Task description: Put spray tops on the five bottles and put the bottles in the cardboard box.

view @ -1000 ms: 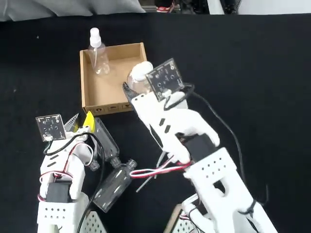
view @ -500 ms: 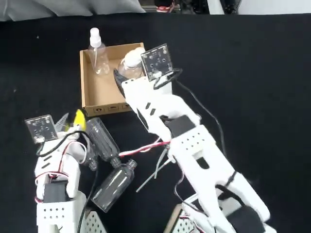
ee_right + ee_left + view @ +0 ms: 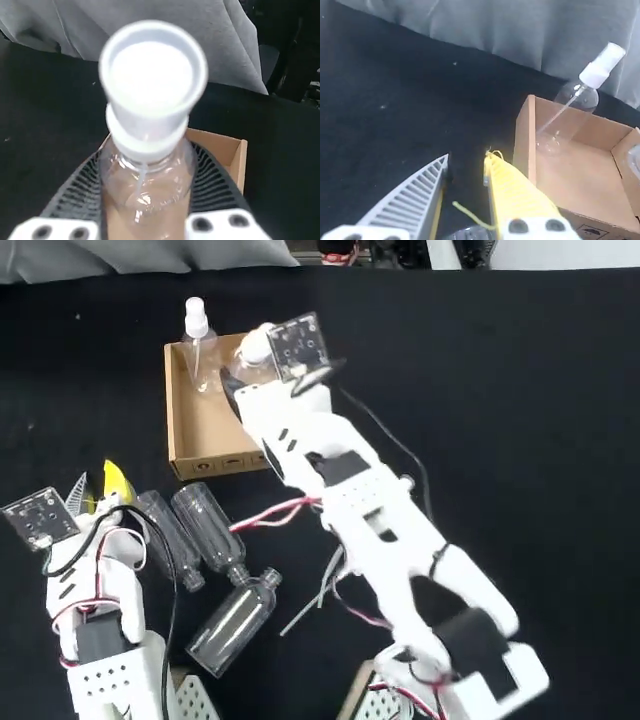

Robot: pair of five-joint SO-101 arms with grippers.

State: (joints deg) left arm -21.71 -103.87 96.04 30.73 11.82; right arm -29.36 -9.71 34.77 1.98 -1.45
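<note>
The cardboard box (image 3: pixel 214 462) sits at the back left of the black table. One capped bottle (image 3: pixel 199 352) stands in its far left corner, seen also from the left wrist as the standing bottle (image 3: pixel 570 102) in the box (image 3: pixel 524 135). My right gripper (image 3: pixel 246 370) hovers over the box, shut on a second bottle with a white spray top (image 3: pixel 258 341). In the right wrist view this held bottle (image 3: pixel 150 130) stands upright between the gripper's (image 3: pixel 145 192) ribbed jaws. My left gripper (image 3: pixel 97 483) is at the front left, slightly open with nothing between its fingers (image 3: pixel 466 159).
Three uncapped clear bottles lie on the table in front of the box: one (image 3: pixel 166 537) beside the left arm, one (image 3: pixel 208 528) next to it, one (image 3: pixel 232 620) nearer the front. Red and white cables (image 3: pixel 270 515) trail from the right arm above them.
The right arm swung the capped bottle left and farther back over the box. The left arm swung left, away from the lying bottles.
</note>
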